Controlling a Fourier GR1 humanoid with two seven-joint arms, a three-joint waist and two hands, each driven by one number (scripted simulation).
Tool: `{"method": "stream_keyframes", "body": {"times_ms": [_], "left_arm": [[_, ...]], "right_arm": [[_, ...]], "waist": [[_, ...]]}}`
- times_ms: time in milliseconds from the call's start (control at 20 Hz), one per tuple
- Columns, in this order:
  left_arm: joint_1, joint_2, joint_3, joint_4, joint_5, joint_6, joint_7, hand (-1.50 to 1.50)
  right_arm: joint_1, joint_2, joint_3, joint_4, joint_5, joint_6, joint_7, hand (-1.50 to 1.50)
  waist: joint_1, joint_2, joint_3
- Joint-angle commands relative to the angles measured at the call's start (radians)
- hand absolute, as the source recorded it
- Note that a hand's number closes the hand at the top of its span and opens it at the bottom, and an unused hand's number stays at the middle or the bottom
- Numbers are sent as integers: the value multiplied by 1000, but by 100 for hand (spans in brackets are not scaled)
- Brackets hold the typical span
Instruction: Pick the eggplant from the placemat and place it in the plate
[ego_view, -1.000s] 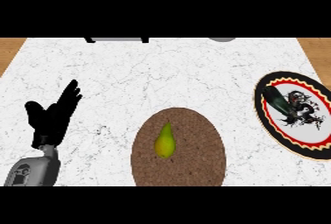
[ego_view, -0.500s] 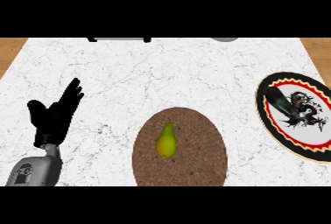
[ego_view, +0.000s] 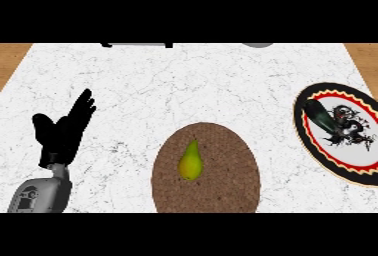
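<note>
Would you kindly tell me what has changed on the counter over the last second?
Nothing visibly changed: the left hand rests open at the view's left, the yellow-green fruit lies on the placemat, and the plate sits at the right.

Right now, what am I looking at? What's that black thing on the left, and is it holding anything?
You are looking down through a camera in a robot's head, as if you were the robot. The black thing is its left hand, on the end of a grey forearm. Its fingers are straight and point up. It is resting and holds nothing. The other hand is out of the picture. Below is a white counter. On it lies a brown oval placemat with a small yellow-green pear on top. Far to the right sits a painted plate with a dark eggplant on it. The robot's job is to move the eggplant onto that plate.
</note>
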Motion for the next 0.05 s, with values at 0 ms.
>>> {"method": "stream_keyframes", "body": {"times_ms": [0], "left_arm": [[3, 16, 6, -9, -6, -6, 7, 0]], "right_arm": [[-31, -55, 15, 62, 18, 131, -103, -150]], "waist": [[8, 2, 1]]}}
